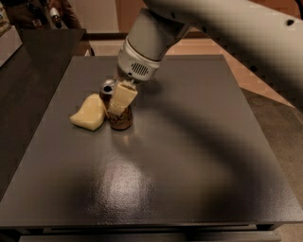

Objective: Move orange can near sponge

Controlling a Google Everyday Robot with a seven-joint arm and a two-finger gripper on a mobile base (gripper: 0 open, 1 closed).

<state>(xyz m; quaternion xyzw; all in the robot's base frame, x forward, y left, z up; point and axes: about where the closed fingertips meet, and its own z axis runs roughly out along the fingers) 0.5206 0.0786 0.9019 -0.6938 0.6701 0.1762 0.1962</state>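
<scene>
The orange can point(121, 119) stands on the dark table point(189, 142), leaning a little to the left, with its silver top point(108, 88) showing. The pale yellow sponge point(89, 112) lies right beside it on the left, touching or almost touching it. My gripper point(116, 105) comes down from the upper right and is opening at the can. One cream pad point(122, 97) lies across the can's front; the other finger is hidden behind it. The can's base rests on the table.
The large pale arm point(227, 28) crosses the upper right of the view. A darker counter point(33, 61) runs along the table's left side. A person point(42, 12) stands at the far left back. Floor shows past the table's right edge.
</scene>
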